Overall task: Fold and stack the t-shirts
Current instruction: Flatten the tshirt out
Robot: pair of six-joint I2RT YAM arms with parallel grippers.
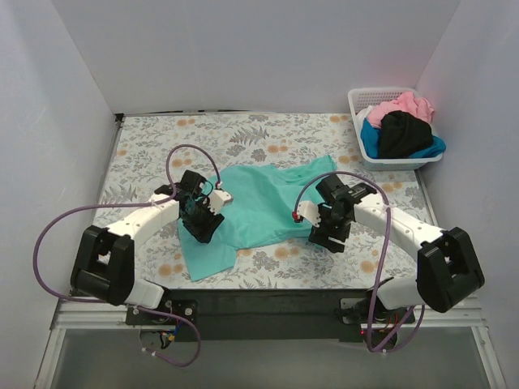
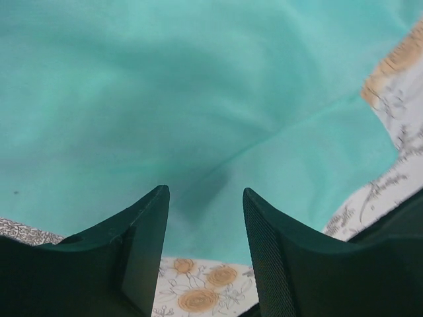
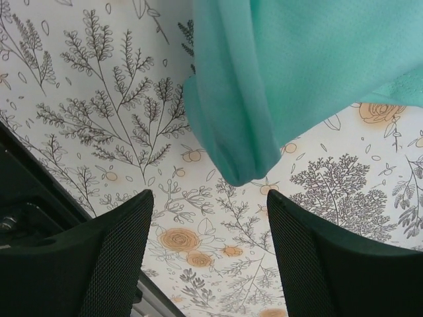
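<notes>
A teal-green t-shirt (image 1: pixel 259 207) lies spread and rumpled on the floral table cloth between the two arms. My left gripper (image 1: pixel 200 229) is open and empty, low over the shirt's left part; the left wrist view shows teal cloth (image 2: pixel 198 105) filling the frame beyond the open jaws. My right gripper (image 1: pixel 327 237) is open and empty just right of the shirt's near right edge. In the right wrist view a folded teal edge (image 3: pixel 264 79) hangs just ahead of the open jaws, apart from them. Pink (image 1: pixel 403 105), black (image 1: pixel 403 134) and blue (image 1: pixel 434 148) shirts lie heaped in the basket.
A white lattice basket (image 1: pixel 362 139) stands at the back right corner of the table. White walls close in the back and both sides. The table's near edge runs just behind my grippers, with the arm bases on a dark rail (image 1: pixel 268 300).
</notes>
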